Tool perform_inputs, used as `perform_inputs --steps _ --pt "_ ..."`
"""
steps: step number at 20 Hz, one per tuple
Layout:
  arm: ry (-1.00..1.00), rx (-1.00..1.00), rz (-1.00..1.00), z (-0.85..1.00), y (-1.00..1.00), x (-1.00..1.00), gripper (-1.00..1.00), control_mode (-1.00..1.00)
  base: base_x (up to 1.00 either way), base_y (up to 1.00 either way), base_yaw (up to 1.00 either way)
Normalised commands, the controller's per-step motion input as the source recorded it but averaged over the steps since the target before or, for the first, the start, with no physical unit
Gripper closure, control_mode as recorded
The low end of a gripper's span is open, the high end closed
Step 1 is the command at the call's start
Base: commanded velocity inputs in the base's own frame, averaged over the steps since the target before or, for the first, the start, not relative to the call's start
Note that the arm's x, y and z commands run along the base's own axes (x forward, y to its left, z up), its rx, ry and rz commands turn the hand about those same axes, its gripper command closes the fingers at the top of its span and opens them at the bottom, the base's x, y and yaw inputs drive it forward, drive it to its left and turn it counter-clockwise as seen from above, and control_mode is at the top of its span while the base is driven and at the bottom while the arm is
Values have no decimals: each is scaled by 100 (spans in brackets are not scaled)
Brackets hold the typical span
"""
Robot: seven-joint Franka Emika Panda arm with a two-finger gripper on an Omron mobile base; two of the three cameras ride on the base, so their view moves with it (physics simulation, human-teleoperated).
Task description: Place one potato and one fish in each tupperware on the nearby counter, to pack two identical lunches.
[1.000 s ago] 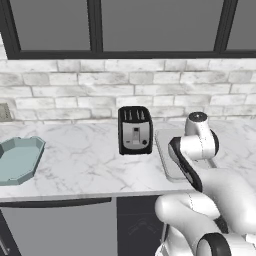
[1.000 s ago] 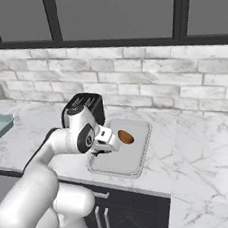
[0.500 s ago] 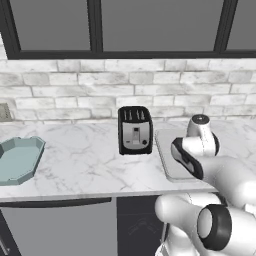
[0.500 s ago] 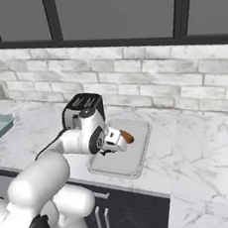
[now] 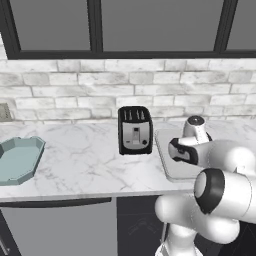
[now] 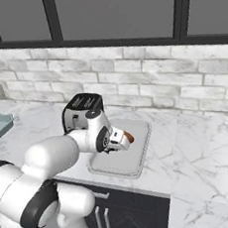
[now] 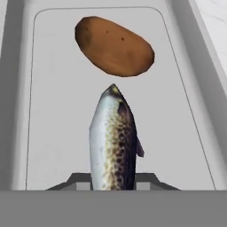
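closest to us in the hand view, our gripper [image 7: 113, 179] sits at the bottom centre of the frame, its dark finger tips pressed in on either side of the fish [image 7: 113, 142], so we have it clamped by the tail end with its silver, speckled body running up the middle of the picture. just past the fish's nose, in the upper centre, a brown potato [image 7: 114, 45] lies on the flat grey tray [image 7: 53, 133], apart from the fish. in the right base view our hand [image 6: 119, 139] hovers at the centre of the frame over that same tray [image 6: 135, 156], with the potato [image 6: 130, 136] peeking out at its right. behind the arm, left of centre, stands the black toaster [image 6: 80, 109]. in the left base view the toaster [image 5: 134, 130] is at the middle and the tray [image 5: 167, 155] lies to its right, partly behind our arm. at the far left edge of that frame the pale blue-green tupperware [image 5: 17, 160] rests on the marbled counter [image 5: 85, 165], well apart from the tray. beyond it all runs the white brick wall [image 5: 75, 95].
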Motion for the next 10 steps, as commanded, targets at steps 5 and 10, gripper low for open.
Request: perform_inputs --steps 5,10 --pt "0 0 0 -25 0 35 -100 -100 0 0 0" --pt "0 1 0 -27 -4 30 -100 -100 0 0 0"
